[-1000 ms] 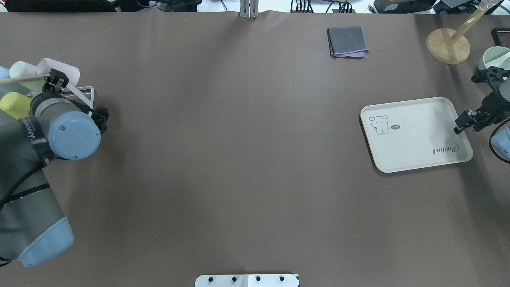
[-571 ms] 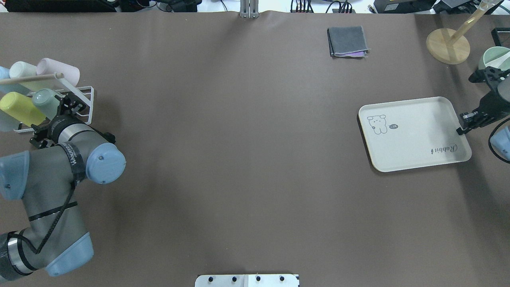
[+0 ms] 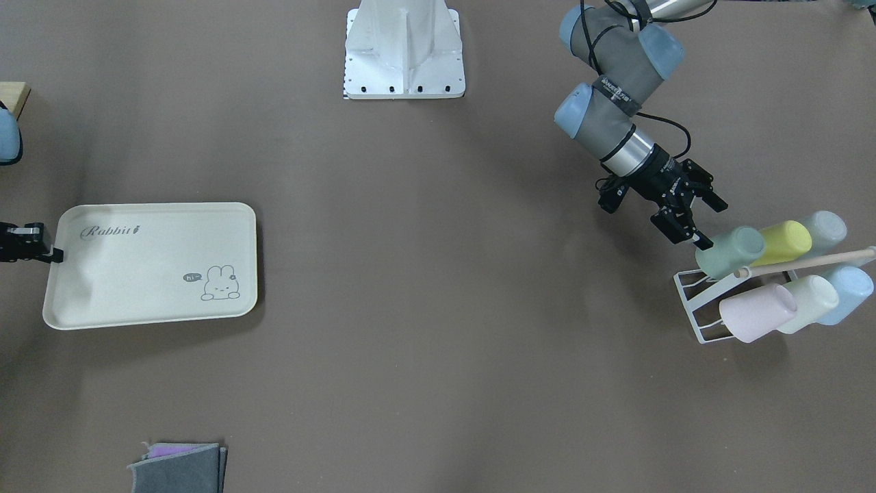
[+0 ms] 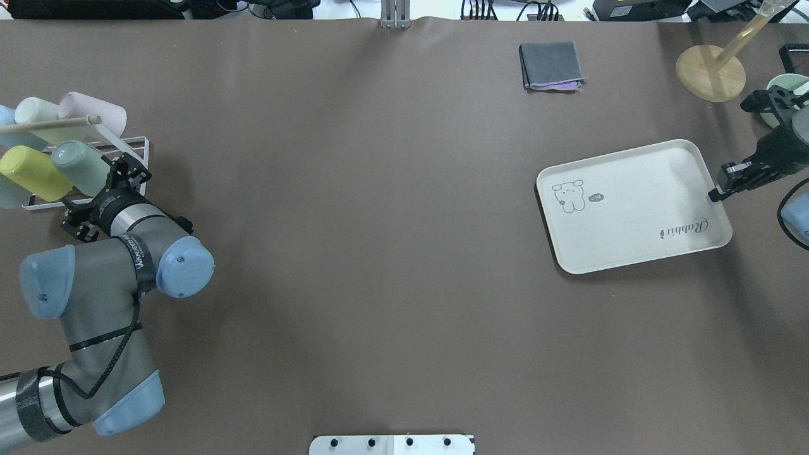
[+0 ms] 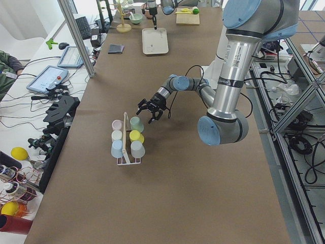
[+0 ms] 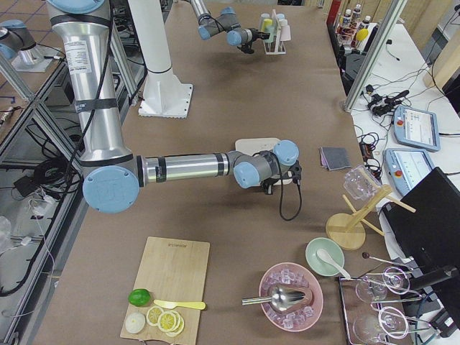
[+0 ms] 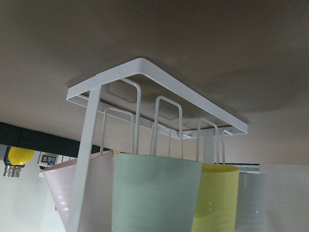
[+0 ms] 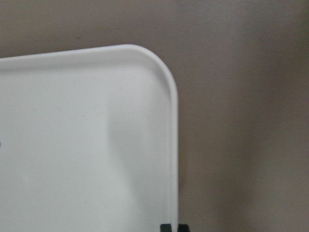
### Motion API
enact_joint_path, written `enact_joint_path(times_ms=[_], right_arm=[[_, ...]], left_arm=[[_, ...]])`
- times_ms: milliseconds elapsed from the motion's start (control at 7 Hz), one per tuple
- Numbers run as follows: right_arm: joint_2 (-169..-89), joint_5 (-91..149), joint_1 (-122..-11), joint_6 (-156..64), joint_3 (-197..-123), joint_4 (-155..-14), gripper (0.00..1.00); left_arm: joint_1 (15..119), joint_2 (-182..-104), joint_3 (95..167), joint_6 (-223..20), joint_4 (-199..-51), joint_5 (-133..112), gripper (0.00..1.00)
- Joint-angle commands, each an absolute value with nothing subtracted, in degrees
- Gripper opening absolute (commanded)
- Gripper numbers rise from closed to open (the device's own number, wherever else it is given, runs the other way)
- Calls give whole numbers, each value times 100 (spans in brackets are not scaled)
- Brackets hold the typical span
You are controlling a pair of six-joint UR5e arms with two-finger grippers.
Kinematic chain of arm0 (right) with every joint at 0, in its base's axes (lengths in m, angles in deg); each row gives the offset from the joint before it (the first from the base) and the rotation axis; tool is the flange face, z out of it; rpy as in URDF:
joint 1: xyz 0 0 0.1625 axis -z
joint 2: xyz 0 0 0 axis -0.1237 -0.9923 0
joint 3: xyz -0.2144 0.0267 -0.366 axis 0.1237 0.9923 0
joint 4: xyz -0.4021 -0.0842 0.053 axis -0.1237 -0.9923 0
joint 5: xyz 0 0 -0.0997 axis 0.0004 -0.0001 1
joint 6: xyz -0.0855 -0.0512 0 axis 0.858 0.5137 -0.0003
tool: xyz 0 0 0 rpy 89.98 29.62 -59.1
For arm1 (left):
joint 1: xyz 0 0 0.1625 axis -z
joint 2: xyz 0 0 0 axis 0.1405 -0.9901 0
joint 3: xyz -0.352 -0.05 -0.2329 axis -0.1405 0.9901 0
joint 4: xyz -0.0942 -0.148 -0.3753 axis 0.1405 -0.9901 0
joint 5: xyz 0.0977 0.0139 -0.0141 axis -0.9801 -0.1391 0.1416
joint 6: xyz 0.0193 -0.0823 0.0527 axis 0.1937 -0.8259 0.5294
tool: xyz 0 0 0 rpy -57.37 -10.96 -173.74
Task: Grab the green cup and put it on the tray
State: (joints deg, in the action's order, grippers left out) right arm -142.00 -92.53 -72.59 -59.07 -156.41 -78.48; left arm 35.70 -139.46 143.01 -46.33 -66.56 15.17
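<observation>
The green cup (image 4: 79,165) (image 3: 729,251) (image 7: 157,193) hangs upside down on a white wire rack (image 4: 129,151) at the table's left end. My left gripper (image 4: 126,174) (image 3: 705,220) is open just beside the cup's near end, with nothing between its fingers. At the right end lies the cream tray (image 4: 632,208) (image 3: 150,267) (image 8: 72,145) with the "Rabbit" script. My right gripper (image 4: 714,194) (image 3: 55,255) is shut on the tray's right rim, and its fingertips (image 8: 166,227) pinch the edge in the right wrist view.
The rack also carries a yellow cup (image 4: 31,172), a pink cup (image 4: 95,112), a cream cup (image 4: 35,114) and a light blue cup (image 3: 845,293). A folded grey cloth (image 4: 551,65) lies at the back. A wooden stand (image 4: 711,72) and a green bowl (image 4: 784,95) are at the far right.
My left gripper has swung from over the rack to beside the green cup. The tray has slid towards the table's middle with my right gripper on its rim.
</observation>
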Motion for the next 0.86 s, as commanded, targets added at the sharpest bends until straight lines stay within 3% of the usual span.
enact_joint_path(times_ms=[0,429,714], right_arm=[[-14041,-9207,-6402,-7619,-16491,-7849,0],[-12838,-8602,-5040,-9741,-16564,-7814,0],[-12634,-7841,-4283,-10227,-16739,-7796,0]], left_arm=[[3576,-13975,14052,-4632,-6773,1381,97],[3576,-14010,13638,-4518,-7256,1302,97],[3585,-14019,13445,-4509,-7415,1302,97]])
